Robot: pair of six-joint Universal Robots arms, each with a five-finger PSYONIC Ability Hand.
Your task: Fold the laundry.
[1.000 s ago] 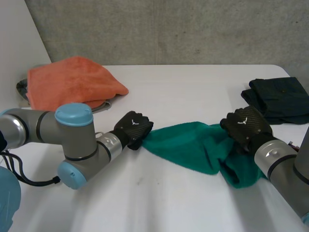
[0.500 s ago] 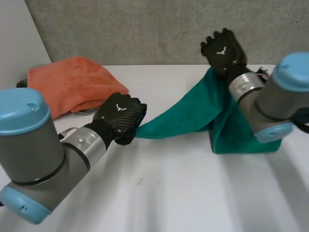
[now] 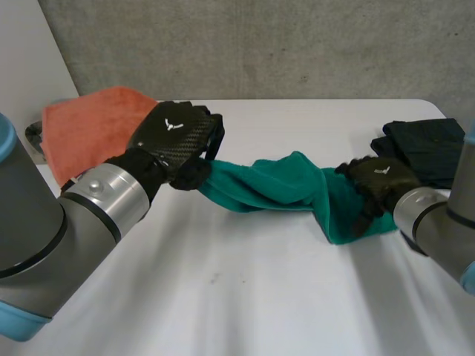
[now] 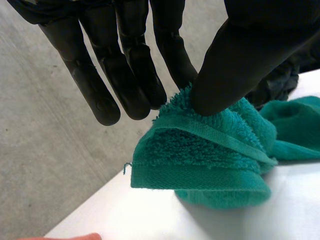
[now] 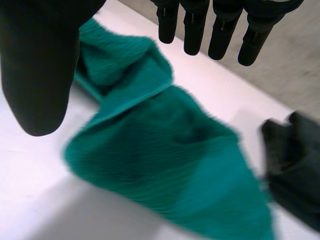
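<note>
From the head view I see the left hand [image 3: 177,139] raised over the white tabletop [image 3: 245,297], holding one end of the green towel [image 3: 282,189]. The towel runs as a loose, bunched rope across the middle of the tabletop to the right hand [image 3: 378,180], which is open above its other end. An orange towel [image 3: 89,126] lies heaped at the back on the left arm's side. A dark cloth [image 3: 429,147] lies folded at the back on the right arm's side, just behind the right hand.

In the left wrist view, my left hand pinches a hemmed corner of the green towel [image 4: 200,160] between its thumb [image 4: 235,60] and its nearly straight fingers [image 4: 130,75]. The corner hangs clear of the tabletop, and the rest of the towel trails away toward the dark cloth [image 4: 280,85].

In the right wrist view, the right hand's fingers [image 5: 222,30] are straight and spread, with the thumb [image 5: 35,70] held well apart from them. The green towel [image 5: 170,165] lies under the palm on the tabletop, with nothing pinched. The dark cloth [image 5: 295,170] sits beside the towel's far end.
</note>
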